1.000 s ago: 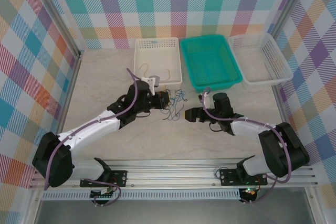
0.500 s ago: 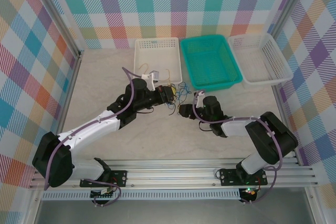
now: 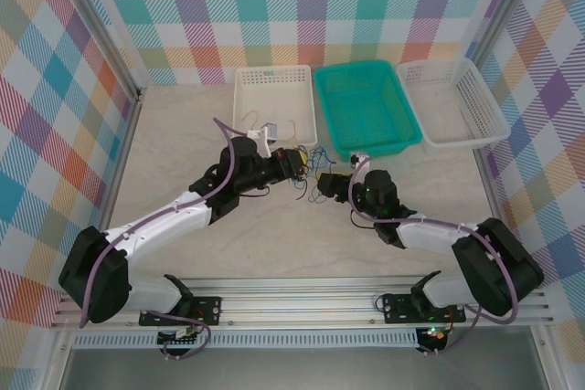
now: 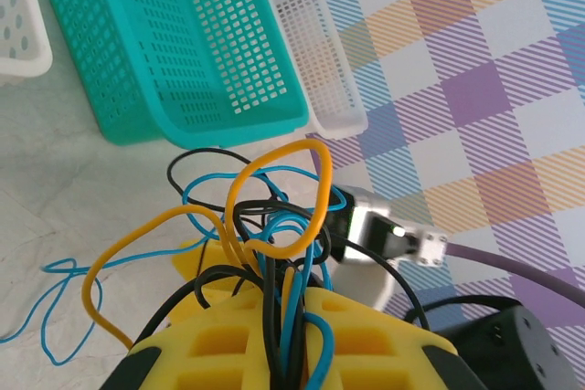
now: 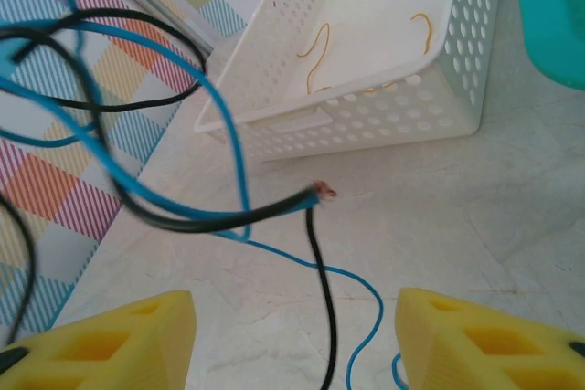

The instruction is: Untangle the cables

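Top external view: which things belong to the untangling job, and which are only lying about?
Job: cables; left end effector, shut on them; right end effector, open.
Lying about: left white basket; teal basket; right white basket.

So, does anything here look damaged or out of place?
The cables sit as one knotted bunch of orange, black and blue loops clamped in the left gripper. One black cable end shows a bare coppery tip.

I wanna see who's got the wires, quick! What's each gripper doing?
Left gripper: closed, holding the cables.
Right gripper: open, holding nothing.
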